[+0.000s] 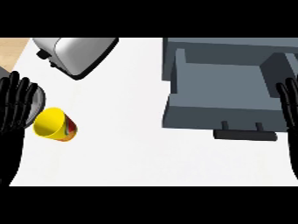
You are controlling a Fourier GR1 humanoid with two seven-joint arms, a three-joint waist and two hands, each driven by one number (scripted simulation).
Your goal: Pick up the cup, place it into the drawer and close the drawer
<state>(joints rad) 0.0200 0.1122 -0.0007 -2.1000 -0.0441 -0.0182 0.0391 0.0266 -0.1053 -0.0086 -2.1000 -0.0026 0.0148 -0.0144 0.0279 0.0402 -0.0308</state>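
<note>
The yellow cup [55,125] stands upright on the counter just right of the open, empty left hand [10,106], mouth facing up, well apart from the open right hand [297,106] beside the open drawer [223,89].

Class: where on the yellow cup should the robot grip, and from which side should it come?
Probably round the cup's side wall, coming from the left with the left hand. The cup is upright, its open mouth facing up, and that open hand is right beside it.
</note>
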